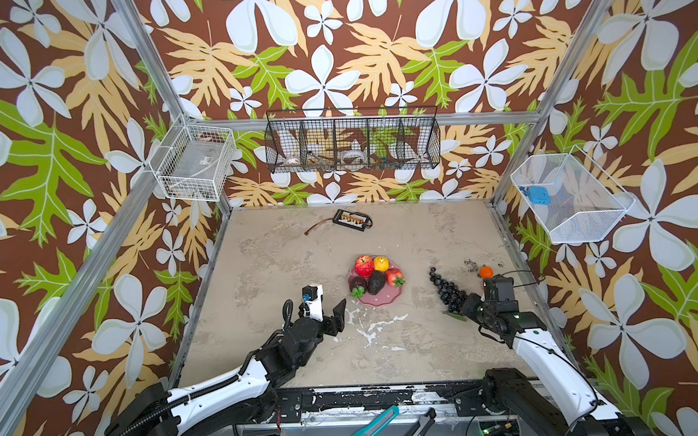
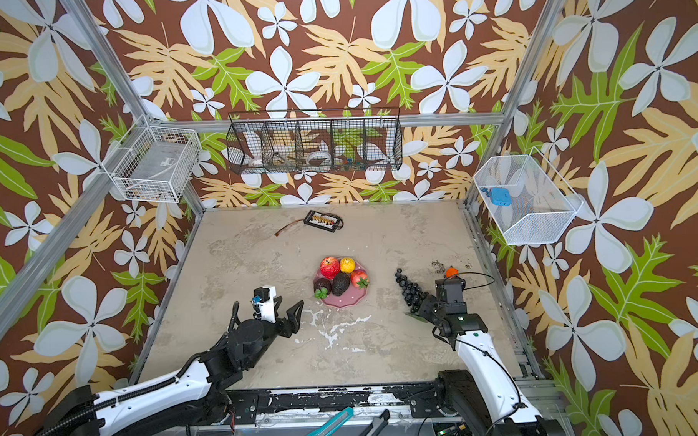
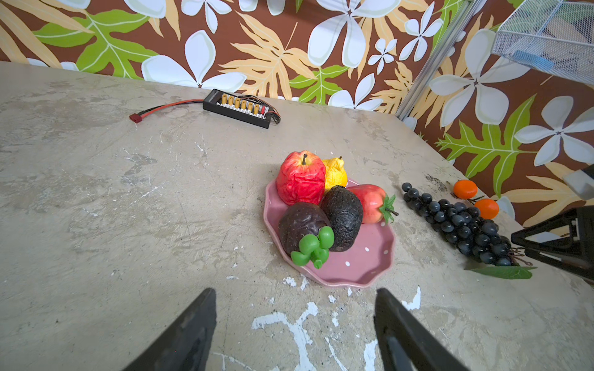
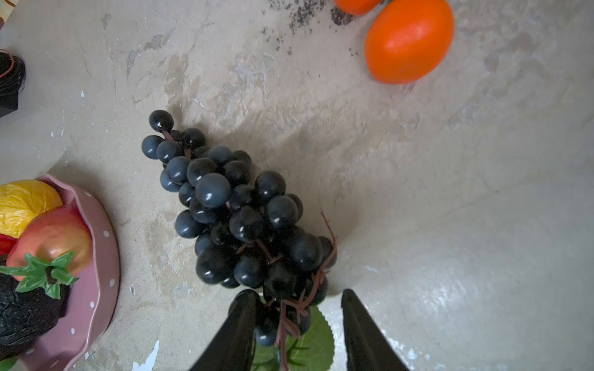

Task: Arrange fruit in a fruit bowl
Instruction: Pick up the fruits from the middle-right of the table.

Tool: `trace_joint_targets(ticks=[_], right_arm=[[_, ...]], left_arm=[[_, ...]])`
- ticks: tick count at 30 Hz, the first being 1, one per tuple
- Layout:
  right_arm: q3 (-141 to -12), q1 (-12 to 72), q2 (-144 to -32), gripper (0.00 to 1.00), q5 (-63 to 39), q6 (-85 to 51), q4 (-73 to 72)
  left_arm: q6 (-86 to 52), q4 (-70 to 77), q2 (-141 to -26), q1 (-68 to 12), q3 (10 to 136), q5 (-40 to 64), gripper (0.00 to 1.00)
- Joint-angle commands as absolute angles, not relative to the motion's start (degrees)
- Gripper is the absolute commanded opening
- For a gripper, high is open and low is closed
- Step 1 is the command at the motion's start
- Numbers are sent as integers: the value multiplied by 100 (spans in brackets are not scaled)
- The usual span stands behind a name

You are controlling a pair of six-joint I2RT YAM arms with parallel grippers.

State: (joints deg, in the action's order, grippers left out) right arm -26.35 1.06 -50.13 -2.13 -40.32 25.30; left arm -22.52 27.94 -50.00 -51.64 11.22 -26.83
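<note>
Mottled beige surface (image 1: pixel 301 268) with two black-and-white arms reaching in from its near edge. The left tool (image 3: pixel 295 294) hangs released and empty, jaws wide, above the surface just on the near side of the shallow pink polka-dot fruit bowl with scalloped rim (image 3: pixel 363 253), which sits near the middle of the surface. The bowl holds a wrinkled red apple (image 3: pixel 300 180), a yellow pear (image 3: pixel 336 172), a red fruit with a green cap (image 3: pixel 369 202), a dark rough avocado (image 3: pixel 342 218) and a dark purple fruit with a green stalk (image 3: pixel 302 225), leaving only its near part bare. The black plastic grape bunch (image 4: pixel 238 208) lies flat between the bowl and the right edge. The right tool (image 4: pixel 297 294) is low at its stem end, jaws part-way apart astride the brown stalk, one finger against the grapes and the other clear; no firm hold shows. Two small glossy oranges (image 3: pixel 465 189) (image 3: pixel 486 208) rest near the right edge, beyond the bunch. A flat green leaf (image 4: pixel 311 340) lies under the stalk. Step in hand, as judged: seizing the bunch. The clamp is best centred on the stalk junction, not on loose grapes. The limp cluster should then be raised high enough to clear the rim and laid on the bowl's bare part.
</note>
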Motion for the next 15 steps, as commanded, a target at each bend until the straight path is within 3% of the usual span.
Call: trace_joint_targets(ticks=[1,15], right_arm=[[-2619,106,-4977,39,-316,-4164,2557],[-2470,105,-4996,23,-334,-4159,2417]], left_arm=[[-2260,3010,-5034,-5150,1148,-2769,78],[-2241,3023,-5056,-5150,1151,-2777,81]])
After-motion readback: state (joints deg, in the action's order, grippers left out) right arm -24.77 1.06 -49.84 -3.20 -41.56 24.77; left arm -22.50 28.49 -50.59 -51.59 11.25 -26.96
